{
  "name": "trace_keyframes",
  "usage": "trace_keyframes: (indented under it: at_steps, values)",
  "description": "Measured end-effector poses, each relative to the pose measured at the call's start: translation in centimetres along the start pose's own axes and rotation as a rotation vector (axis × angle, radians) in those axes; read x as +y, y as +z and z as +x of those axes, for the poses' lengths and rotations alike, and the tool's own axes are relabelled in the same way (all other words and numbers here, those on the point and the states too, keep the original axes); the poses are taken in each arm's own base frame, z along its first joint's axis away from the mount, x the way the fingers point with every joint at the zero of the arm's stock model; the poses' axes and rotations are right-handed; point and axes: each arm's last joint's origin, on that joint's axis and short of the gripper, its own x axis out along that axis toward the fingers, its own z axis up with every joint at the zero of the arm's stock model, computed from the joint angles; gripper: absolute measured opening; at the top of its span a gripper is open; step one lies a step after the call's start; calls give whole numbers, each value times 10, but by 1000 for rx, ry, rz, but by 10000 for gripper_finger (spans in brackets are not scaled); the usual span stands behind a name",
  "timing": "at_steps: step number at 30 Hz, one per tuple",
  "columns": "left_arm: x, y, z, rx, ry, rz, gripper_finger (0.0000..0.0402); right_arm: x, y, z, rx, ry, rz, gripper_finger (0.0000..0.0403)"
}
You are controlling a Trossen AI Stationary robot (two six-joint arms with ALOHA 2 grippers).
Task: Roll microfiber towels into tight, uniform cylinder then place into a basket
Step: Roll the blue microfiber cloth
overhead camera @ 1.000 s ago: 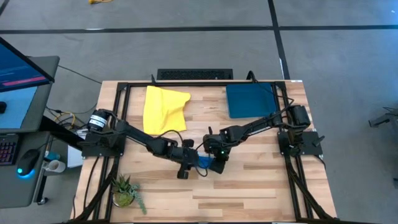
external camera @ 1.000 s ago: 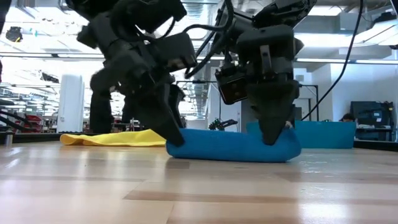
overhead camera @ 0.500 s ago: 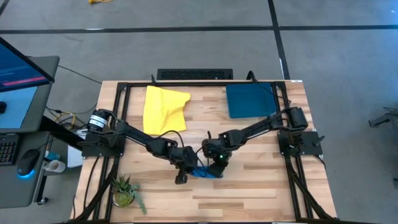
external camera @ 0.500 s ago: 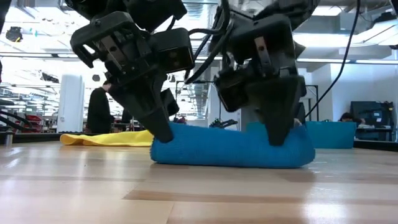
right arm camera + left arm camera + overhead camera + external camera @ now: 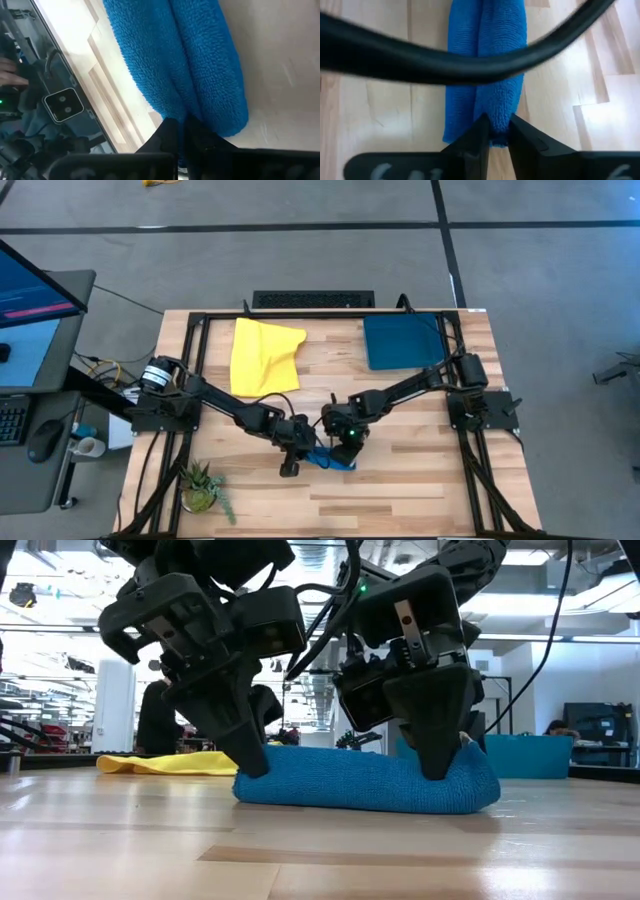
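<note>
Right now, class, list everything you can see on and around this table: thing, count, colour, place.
Rolled microfiber towel: one, bright blue, front-centre of table, pinched at both ends.
Flat microfiber towel: one, bright yellow, back left.
Shallow rectangular basket: one, dark teal, back right.
Small potted plant: one, green, front-left corner.
Wooden table: one, light planks, black frame.
Monitor: one, beside the table's left edge.
Left gripper: almost shut on the blue roll's end.
Right gripper: shut on its other end.

Rolled towel [image 5: 328, 457] near the desk's [image 5: 400, 480] front centre, left tool [image 5: 306, 448] and right tool [image 5: 341, 444] at its ends, spread towel [image 5: 262, 355] back left, basket [image 5: 402, 341] back right, plant [image 5: 200, 485] front left
</note>
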Motion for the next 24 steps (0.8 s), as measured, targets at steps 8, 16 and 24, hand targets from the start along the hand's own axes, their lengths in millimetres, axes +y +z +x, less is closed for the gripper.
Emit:
trace_keyframes:
  at_steps: [8,16,24]
  values:
    - [-1,-1,1,4,19,53,142,1,-1,-1,-10,-4,-10,24]
    - [7,-10,-3,112,117,128,184,2,0,-1,-24,-8,-16,27]
    - [-21,-16,-26,112,214,169,185,2,0,-1,-25,-9,-16,25]
